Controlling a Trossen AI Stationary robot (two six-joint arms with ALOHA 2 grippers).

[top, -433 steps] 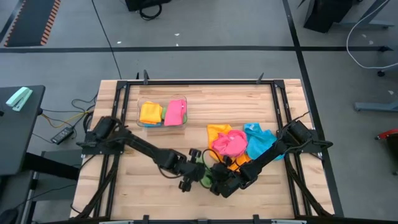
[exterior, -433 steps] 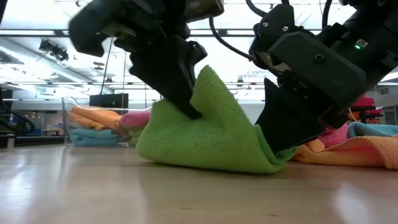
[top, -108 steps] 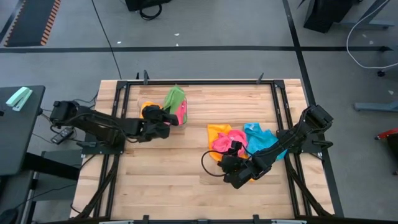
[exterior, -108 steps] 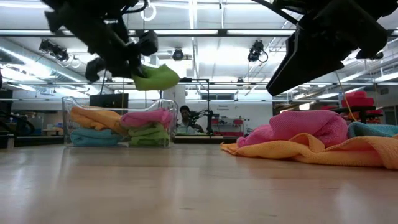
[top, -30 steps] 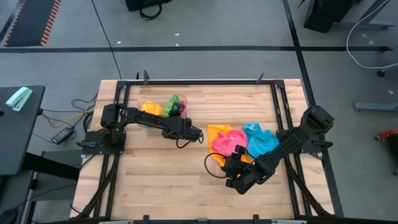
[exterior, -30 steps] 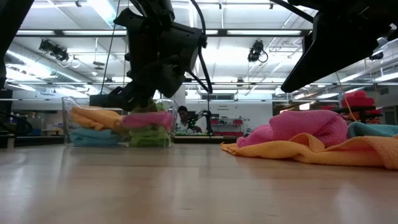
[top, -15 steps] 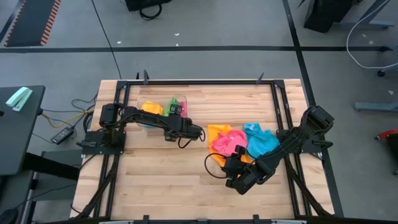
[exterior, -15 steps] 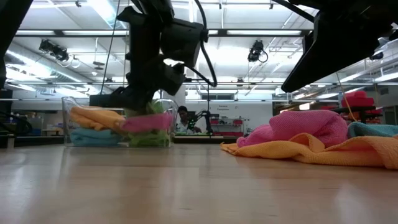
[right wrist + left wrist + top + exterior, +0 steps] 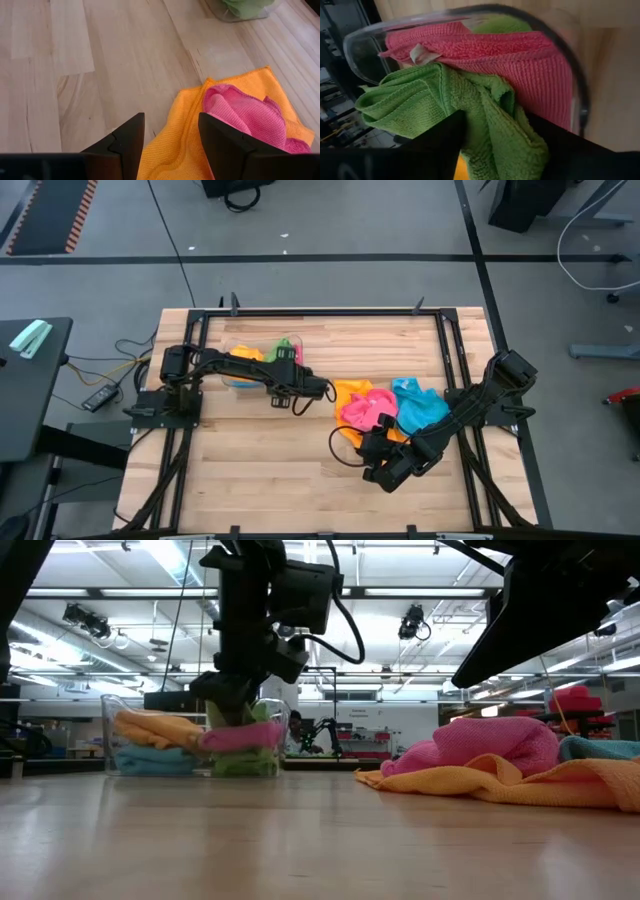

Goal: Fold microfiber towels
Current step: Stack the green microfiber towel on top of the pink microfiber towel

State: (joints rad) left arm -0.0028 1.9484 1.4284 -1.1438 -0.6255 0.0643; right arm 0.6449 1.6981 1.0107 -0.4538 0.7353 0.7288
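Note:
A folded green towel (image 9: pixel 485 115) lies on a pink towel (image 9: pixel 520 50) in the clear bin (image 9: pixel 226 346) at the table's far left. My left gripper (image 9: pixel 500 150) reaches down into the bin, open, one finger on each side of the green towel. The bin also holds a yellow towel (image 9: pixel 245 354). Toward the right, a pink towel (image 9: pixel 365 410), an orange one (image 9: pixel 350 392) and a blue one (image 9: pixel 415 402) lie loose in a pile. My right gripper (image 9: pixel 170 135) hovers open at that pile's near left edge, with nothing between its fingers. My left gripper has the green towel's bunched fold (image 9: pixel 470 100) between its spread fingers (image 9: pixel 445 140), which slant down into the bin from the near right. The cloth lies against the inner sides of both fingers. Its weight rests on the pink towel in the bin.
The bin's rim (image 9: pixel 577 90) curves close around my left gripper. Bare wood (image 9: pixel 260 460) stretches across the table's near half. Black frame rails (image 9: pixel 320 312) run along the table's edges.
My left gripper has rolled about its own axis over the bin and stands more upright in the low view. The green towel has gone from the table into the bin, onto the pink towel.

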